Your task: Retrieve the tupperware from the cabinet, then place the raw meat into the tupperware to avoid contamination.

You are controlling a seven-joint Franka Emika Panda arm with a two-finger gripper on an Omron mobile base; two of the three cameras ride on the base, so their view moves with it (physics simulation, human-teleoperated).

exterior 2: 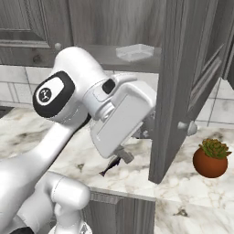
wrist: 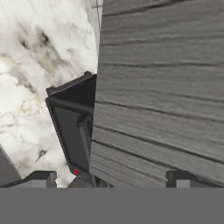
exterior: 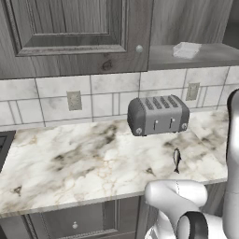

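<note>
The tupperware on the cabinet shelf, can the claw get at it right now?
Probably yes. The cabinet door is swung open and the tupperware sits alone on the bare shelf with nothing before it. The claw hangs low beside the open door, so it must first rise.

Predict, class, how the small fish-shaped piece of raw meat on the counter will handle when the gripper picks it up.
The raw meat is thin and tiny beside the toaster, so probably light. Its narrow, tapered body offers little to grip and may slip or pivot between the fingers. Lying flat on the counter, it seems unlikely to roll.
</note>
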